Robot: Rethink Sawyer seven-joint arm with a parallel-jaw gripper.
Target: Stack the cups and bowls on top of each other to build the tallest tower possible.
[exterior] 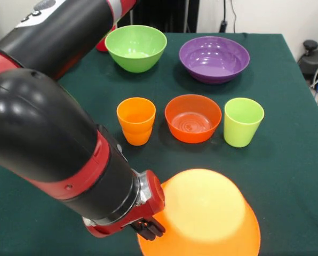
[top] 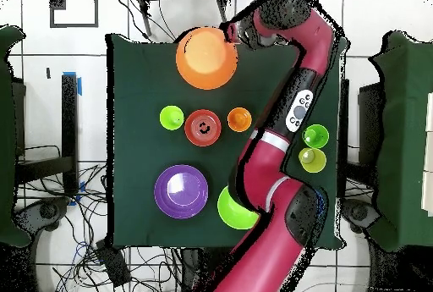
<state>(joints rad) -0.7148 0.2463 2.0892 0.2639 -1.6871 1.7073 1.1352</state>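
One hand (exterior: 151, 226) beside overturned orange bowl (exterior: 207, 213)

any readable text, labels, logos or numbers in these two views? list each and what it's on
No text can be read in either view.
The bowls and cups, like the large orange bowl and the lime green cup, are plain.
Arm: a grey panel with small round buttons; any marks there are too small to read.
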